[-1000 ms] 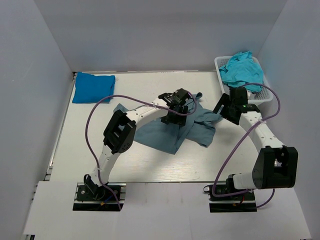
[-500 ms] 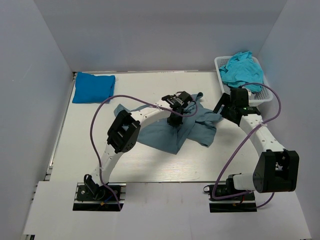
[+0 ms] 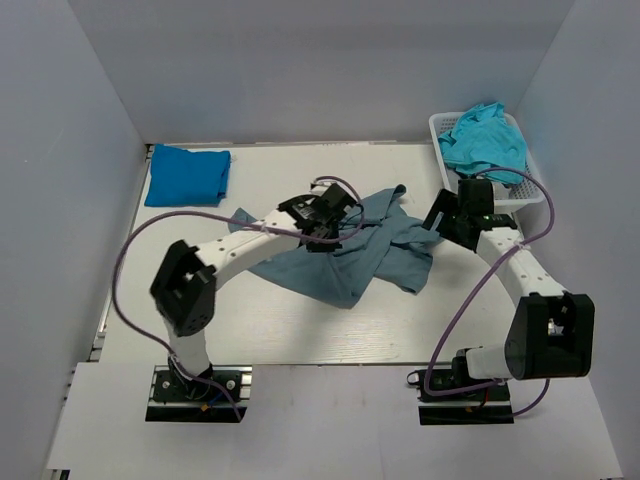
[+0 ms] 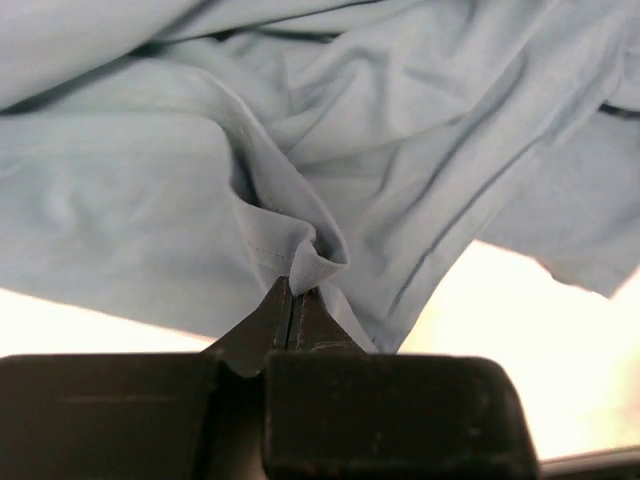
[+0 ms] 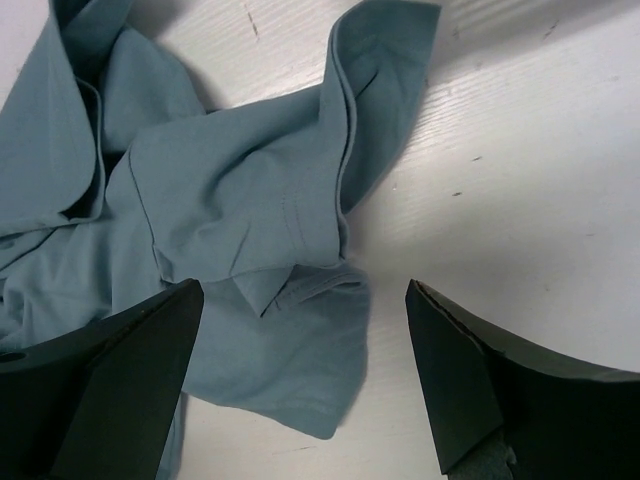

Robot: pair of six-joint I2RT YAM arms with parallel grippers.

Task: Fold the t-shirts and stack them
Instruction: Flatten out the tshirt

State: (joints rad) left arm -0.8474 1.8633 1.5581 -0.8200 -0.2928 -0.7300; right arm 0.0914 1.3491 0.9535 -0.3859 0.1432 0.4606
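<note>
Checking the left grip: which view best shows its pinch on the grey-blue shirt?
Left wrist: shut left fingers clamp a fold of the dusty grey-blue cloth t-shirt, close up. Top external cannot resolve the pinch; right wrist shows another part beyond open right fingers.

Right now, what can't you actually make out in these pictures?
Top view: how many turquoise shirts fill the basket; they overlap in a heap.
Top view: where the left gripper pinches the grey-blue shirt; the gripper itself covers it.
Left wrist view: that shirt's outline, cut off by the frame.
Right wrist view: the open right gripper, its finger bases cut off by the bottom edge.
Top view: layers in the folded bright blue shirt, too small.
</note>
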